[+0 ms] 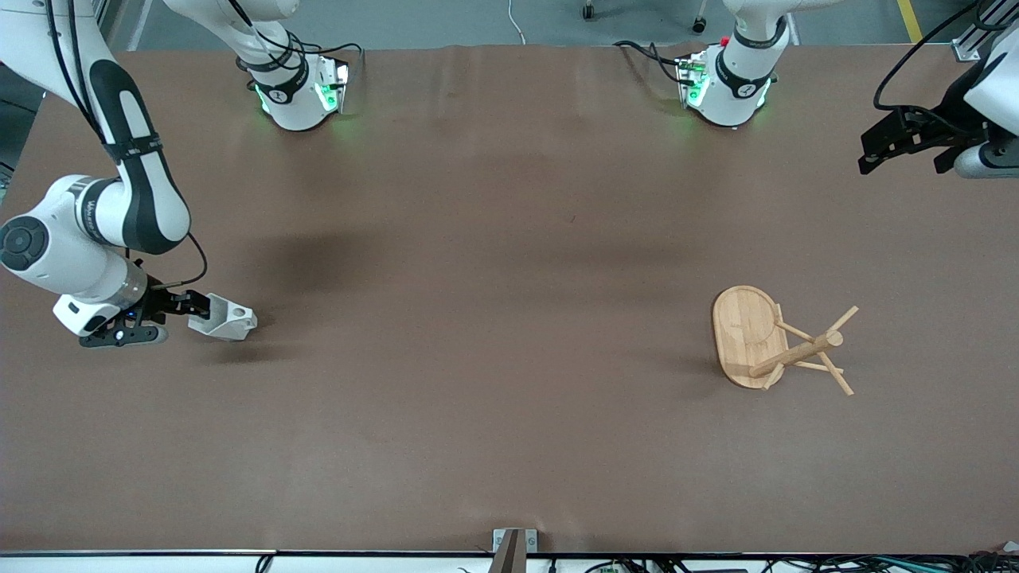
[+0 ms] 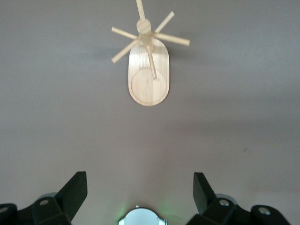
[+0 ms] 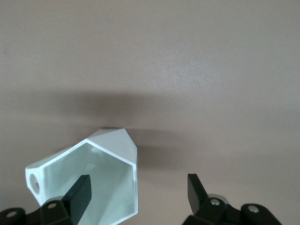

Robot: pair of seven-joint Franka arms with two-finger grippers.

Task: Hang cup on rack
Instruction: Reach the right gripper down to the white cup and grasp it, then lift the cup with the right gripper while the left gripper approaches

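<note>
Two things of note lie on the brown table (image 1: pixel 493 239), taken here from the rack (image 1: pixel 768 342). This light bamboo mug tree stands toward the left arm's end of the table, its oval base flat on the surface and thin pegs fanning out from the central post; in the left wrist view the rack (image 2: pixel 148 70) shows whole, nothing hanging on any peg.

Well apart from the rack, at the right arm's end of the table, the cup (image 1: pixel 227 318) stands upright. It is white and faceted, and the right wrist view looks into the cup (image 3: pixel 101 173) through its hexagonal rim, with the round hole of the handle tab at one edge.

At the cup is the right gripper (image 1: pixel 187 306), low over the table. Its fingers stand apart: one dark finger (image 3: pixel 78 196) reaches inside the cup's mouth and the other sits outside the wall, a clear gap between them, so the wall is straddled but not pinched.

Far from the cup, the left gripper (image 1: pixel 896 143) hangs in the air at the table's edge, farther from the front camera than the rack. It waits with its jaws spread wide and nothing between them.

No brand or label can be read anywhere.
</note>
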